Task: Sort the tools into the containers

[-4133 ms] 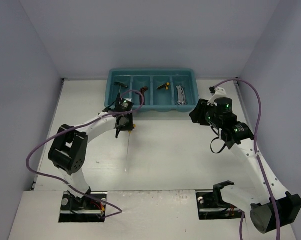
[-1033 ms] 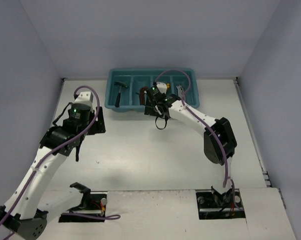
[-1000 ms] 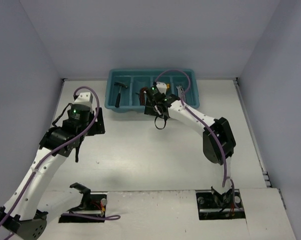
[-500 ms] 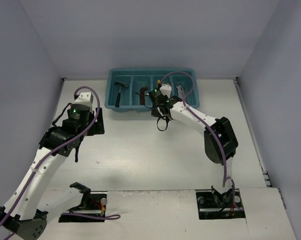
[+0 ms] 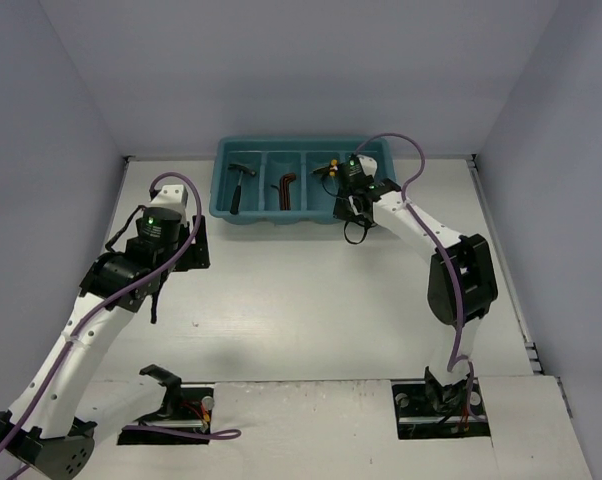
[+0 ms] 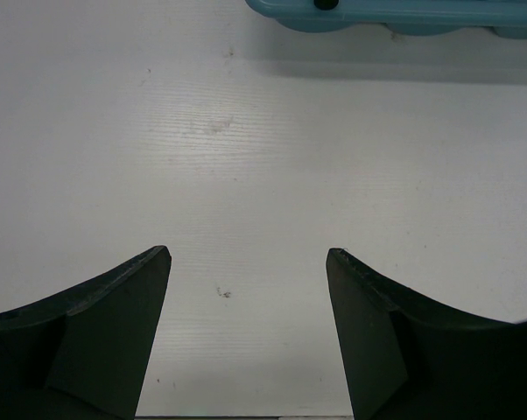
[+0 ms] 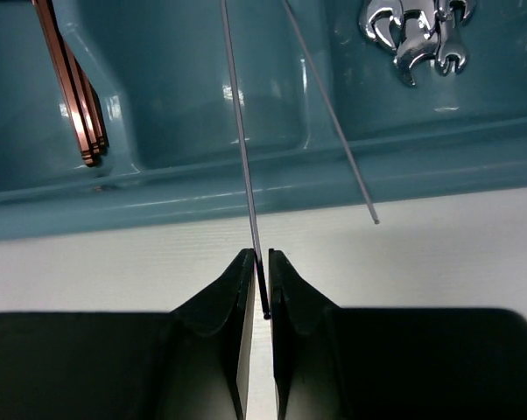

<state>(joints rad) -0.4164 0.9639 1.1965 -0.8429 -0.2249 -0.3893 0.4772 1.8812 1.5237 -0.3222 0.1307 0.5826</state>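
The teal tray (image 5: 303,146) holds the containers side by side at the back of the table. A black-handled hammer (image 5: 239,186) lies in the leftmost one and reddish-brown hex keys (image 5: 285,186) (image 7: 71,87) in the second. Yellow-black driver handles (image 5: 330,168) sit in the third. Silver wrenches (image 7: 412,35) lie in the fourth. My right gripper (image 7: 262,259) (image 5: 349,216) hangs at the tray's front rim (image 7: 404,175), shut on the thin shaft of one driver (image 7: 243,149). A second driver shaft (image 7: 329,114) sticks out over the rim. My left gripper (image 6: 248,254) (image 5: 193,243) is open over bare table.
The tray's near edge (image 6: 395,12) shows at the top of the left wrist view. A purple cable (image 5: 401,165) loops over the tray's right end. Grey walls close in the table on three sides.
My right gripper has swung right along the tray's front, from the hex-key compartment to the driver compartment, with the shaft between its fingers. The left arm has risen and its gripper has opened.
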